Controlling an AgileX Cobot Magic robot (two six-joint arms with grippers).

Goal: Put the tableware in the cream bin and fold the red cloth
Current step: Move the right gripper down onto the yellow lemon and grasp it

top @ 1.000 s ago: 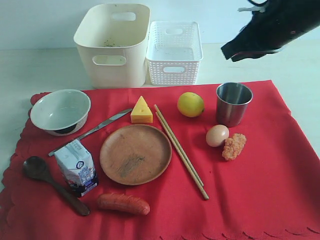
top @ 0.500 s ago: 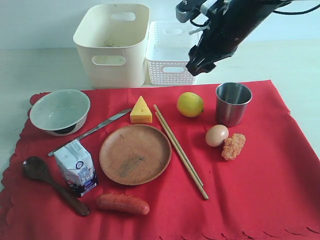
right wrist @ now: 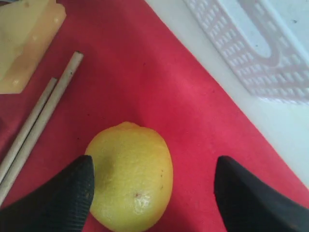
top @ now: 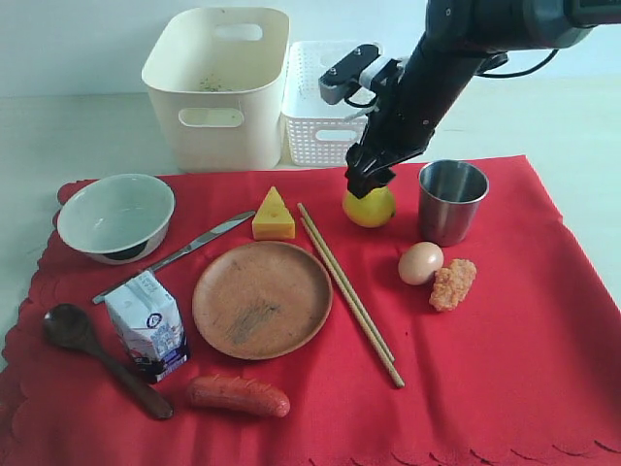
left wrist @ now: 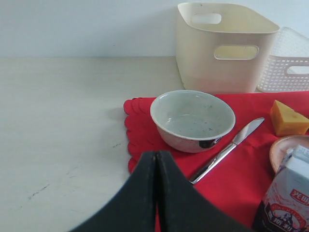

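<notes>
The right gripper (right wrist: pixel 152 180) has its jaws spread. They stand on either side of the lemon (right wrist: pixel 129 174), one finger close against it and the other apart, and nothing is held. The left gripper (left wrist: pixel 156 159) has its jaws pressed together and empty, over the left edge of the red cloth (top: pixel 514 340). In the exterior view the steel cup (top: pixel 453 201) stands just right of the lemon and the wooden chopsticks (top: pixel 349 291) lie just left of it, running toward lower centre. The brown wooden plate (top: pixel 262 299) lies at centre. The metal knife (top: pixel 179 252), white bowl (top: pixel 116 216) and dark wooden spoon (top: pixel 97 354) are at left. All of the tableware rests on the cloth, and the cream bin (top: pixel 218 146) stands off it at upper left. The cup is probably light, rigid and smooth-walled, so it is best taken at the rim, one finger inside and one outside. The bowl looks glossy and breakable and should also be gripped at the rim. The chopsticks are thin and likely to roll, so both should be pinched together at mid-length. The knife lies flat and looks slippery. The cloth is limp and should be lifted by a corner once it is cleared. The milk carton (top: pixel 147 325) carries red print, too small to read.
</notes>
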